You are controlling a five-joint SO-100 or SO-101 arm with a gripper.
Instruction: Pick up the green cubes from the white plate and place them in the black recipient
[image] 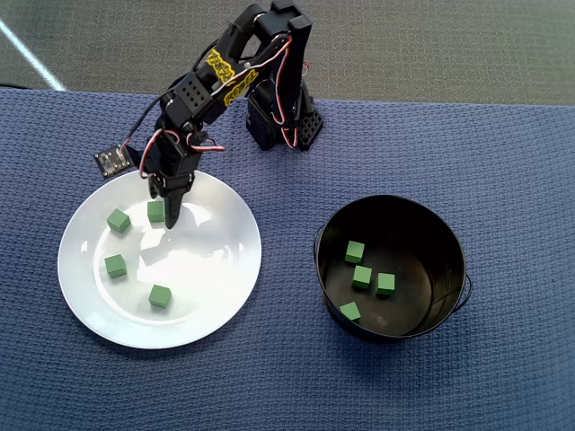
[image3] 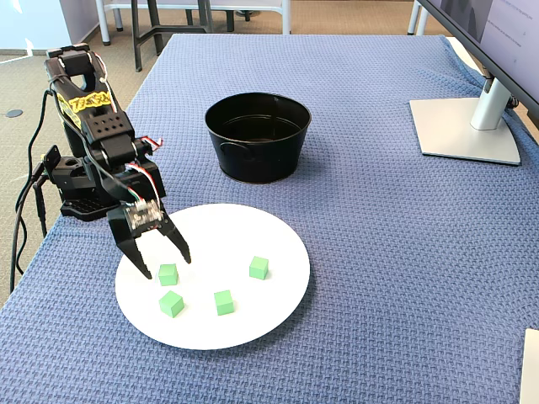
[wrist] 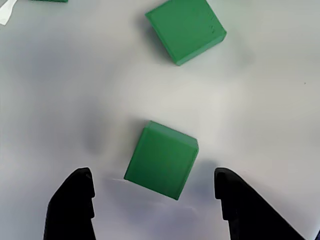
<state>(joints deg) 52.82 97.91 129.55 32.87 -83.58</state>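
Several small green cubes lie on the white plate (image: 207, 260) at the left of the overhead view. My gripper (image: 163, 208) hangs low over the plate's upper left, open, its jaws straddling one green cube (image: 156, 211). In the wrist view that cube (wrist: 161, 160) sits on the plate (wrist: 75, 90) between and just ahead of the two black fingertips (wrist: 80, 195), untouched, with a second cube (wrist: 186, 29) farther on. The fixed view shows the gripper (image3: 165, 267) spread over the cube (image3: 168, 274). The black recipient (image: 431, 238) stands to the right and holds several green cubes (image: 362, 276).
The arm's base (image: 283, 121) stands behind the plate on a blue woven cloth. In the fixed view the black recipient (image3: 253, 160) is beyond the plate (image3: 253, 231), and a monitor stand (image3: 463, 126) occupies the far right.
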